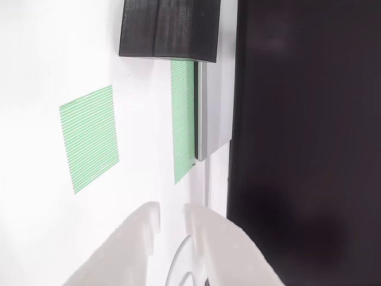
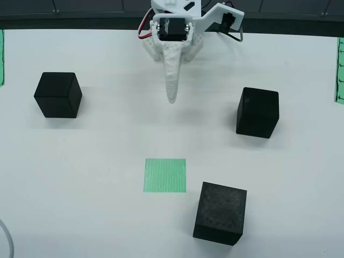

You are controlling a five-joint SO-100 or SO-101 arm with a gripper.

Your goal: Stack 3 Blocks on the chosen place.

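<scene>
In the view from above, three black blocks sit apart on the white table: one at the left [image 2: 58, 94], one at the right [image 2: 258, 112], one at the front [image 2: 220, 213]. The chosen place [image 2: 165, 175], a green striped square, lies flat just left of the front block with nothing on it. My gripper [image 2: 171, 98] hangs at the back centre, pointing toward the patch and well short of it. In the view that rides on the gripper, the white fingertips [image 1: 152, 214] of my gripper [image 1: 172, 208] stand a narrow gap apart with nothing between them.
The gripper's own view shows a green striped patch [image 1: 89, 137] on the table, a second green strip [image 1: 183, 119] beside a silver edge [image 1: 208, 107], a black ribbed piece [image 1: 169, 30] at the top and a large dark panel [image 1: 303, 143] at the right. Green tape [image 2: 339, 70] marks the table's side edges.
</scene>
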